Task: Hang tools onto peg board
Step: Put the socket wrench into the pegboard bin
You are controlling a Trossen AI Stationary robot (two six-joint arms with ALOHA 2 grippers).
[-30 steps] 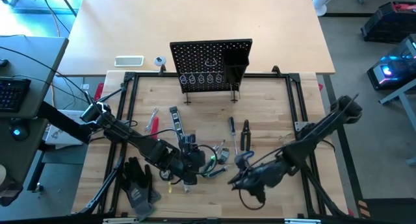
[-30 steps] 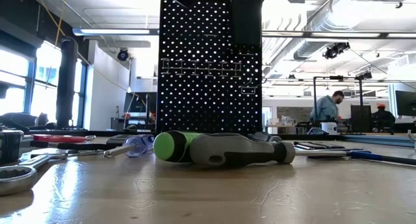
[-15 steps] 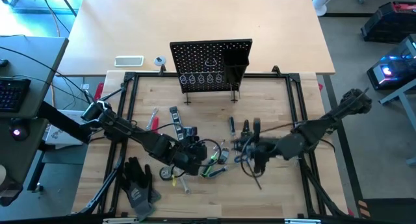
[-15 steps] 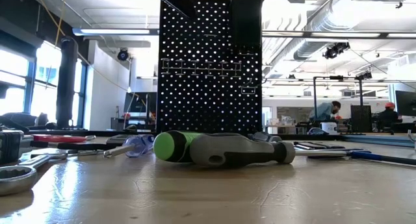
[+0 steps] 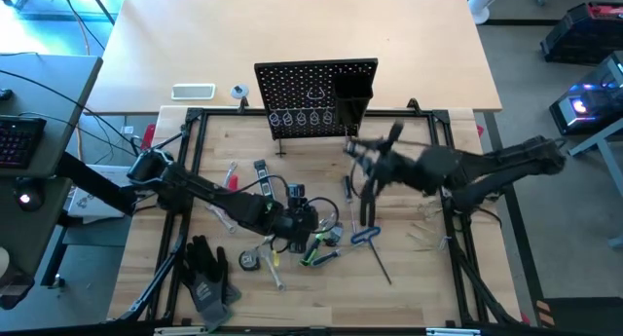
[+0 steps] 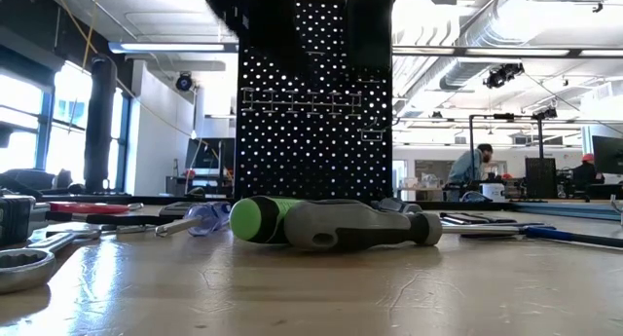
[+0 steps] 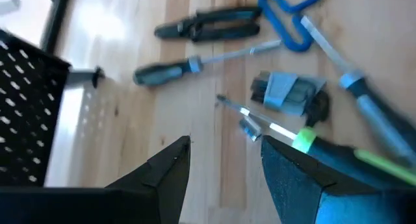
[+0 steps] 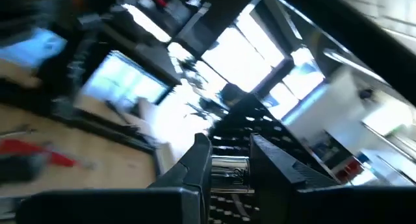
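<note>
High view looks down on the wooden counter (image 5: 409, 278), where the peg board (image 5: 316, 97) stands upright at the far edge of the black frame, its ring holders along the lower rows and a black box bin (image 5: 354, 94) on its right side. The right gripper (image 5: 362, 153) is raised just in front of the board's right leg, its arm reaching in from the right; in the right wrist view a shiny silver socket (image 8: 229, 172) sits between the fingers (image 8: 195, 165), so the jaws are clenched on it, with the perforated panel just beyond. The left gripper (image 5: 302, 222) hangs low over the cluster of tools (image 5: 316, 243) in the middle of the counter, and the left wrist view shows its jaws spread apart and released above the counter. Close by it lie a green-handled screwdriver (image 7: 338, 152), a blue-handled hex key (image 7: 289, 19), black pliers (image 7: 208, 26) and a dark screwdriver (image 7: 188, 65). Black work gloves (image 5: 206, 273) lie near the left front corner. In the low view the green handle (image 6: 258, 219) rests in front of the board, and a person (image 6: 472, 170) stands in the room behind.
</note>
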